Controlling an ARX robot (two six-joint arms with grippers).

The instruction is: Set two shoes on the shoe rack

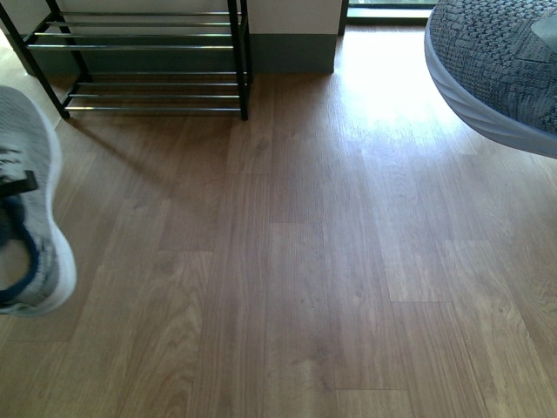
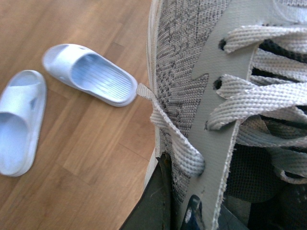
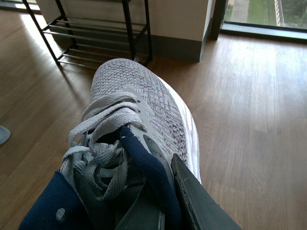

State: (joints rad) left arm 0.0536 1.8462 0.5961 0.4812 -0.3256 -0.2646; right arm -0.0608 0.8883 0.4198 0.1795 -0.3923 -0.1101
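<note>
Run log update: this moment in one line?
left gripper: grips grey knit white-soled sneaker | right gripper: grips matching sneaker | black-framed chrome-bar rack: ahead, not reached

A: Left gripper (image 2: 175,211) — state?
B: Jaws closed on the left sneaker (image 2: 192,96) at its side wall near the collar. One dark finger (image 2: 153,201) is outside the knit, the other barely shows inside by the laces.
A: Right gripper (image 3: 165,201)?
B: Same grip — jaws closed on the right sneaker (image 3: 139,100) at the collar. Outer finger (image 3: 204,206) lies flat along its side, inner one is mostly hidden in the navy lining. Held up high at the right of the front view.

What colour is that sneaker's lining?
Navy blue; grey knit sneaker's lining shows best in right wrist view.
</note>
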